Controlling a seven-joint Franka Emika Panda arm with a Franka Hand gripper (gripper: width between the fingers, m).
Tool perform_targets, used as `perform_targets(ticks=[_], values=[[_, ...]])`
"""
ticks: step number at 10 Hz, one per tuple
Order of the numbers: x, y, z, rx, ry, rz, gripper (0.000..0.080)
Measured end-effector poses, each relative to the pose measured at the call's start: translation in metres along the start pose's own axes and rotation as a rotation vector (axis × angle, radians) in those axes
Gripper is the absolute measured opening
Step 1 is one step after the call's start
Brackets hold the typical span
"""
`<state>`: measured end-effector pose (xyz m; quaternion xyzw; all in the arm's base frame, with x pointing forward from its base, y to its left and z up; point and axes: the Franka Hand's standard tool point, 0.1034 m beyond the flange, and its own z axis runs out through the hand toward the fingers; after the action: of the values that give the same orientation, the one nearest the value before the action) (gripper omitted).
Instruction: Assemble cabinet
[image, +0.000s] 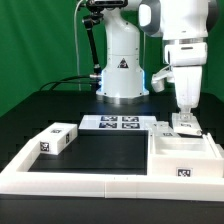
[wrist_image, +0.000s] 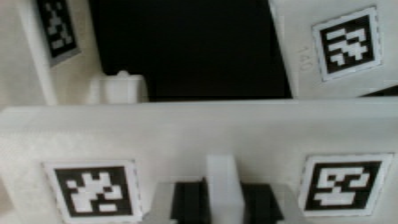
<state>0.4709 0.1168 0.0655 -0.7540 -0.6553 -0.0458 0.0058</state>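
The cabinet's larger white shell (image: 192, 157) lies at the exterior view's right, with a tag on its front face. My gripper (image: 186, 121) reaches straight down just beyond the shell. In the wrist view my gripper (wrist_image: 219, 192) has its dark fingers (wrist_image: 185, 204) pressed on either side of the thin upright white handle of a loose cabinet door (wrist_image: 219, 170). That handle rises from a white face carrying two tags (wrist_image: 93, 188). A smaller white tagged block (image: 57, 139) lies on the black mat at the exterior view's left, far from the gripper.
The marker board (image: 120, 123) lies at the back centre in front of the arm's white base (image: 122, 70). A long low white border rail (image: 90, 183) runs along the front and left. More white tagged faces (wrist_image: 349, 45) show beyond the gripper in the wrist view.
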Motion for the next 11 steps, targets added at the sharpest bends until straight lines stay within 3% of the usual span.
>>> perform_targets(ticks=[6, 11], values=[[0.002, 0.001, 0.002, 0.001, 0.002, 0.001, 0.0068], [0.001, -0.01, 0.008, 0.004, 0.008, -0.002, 0.0068]])
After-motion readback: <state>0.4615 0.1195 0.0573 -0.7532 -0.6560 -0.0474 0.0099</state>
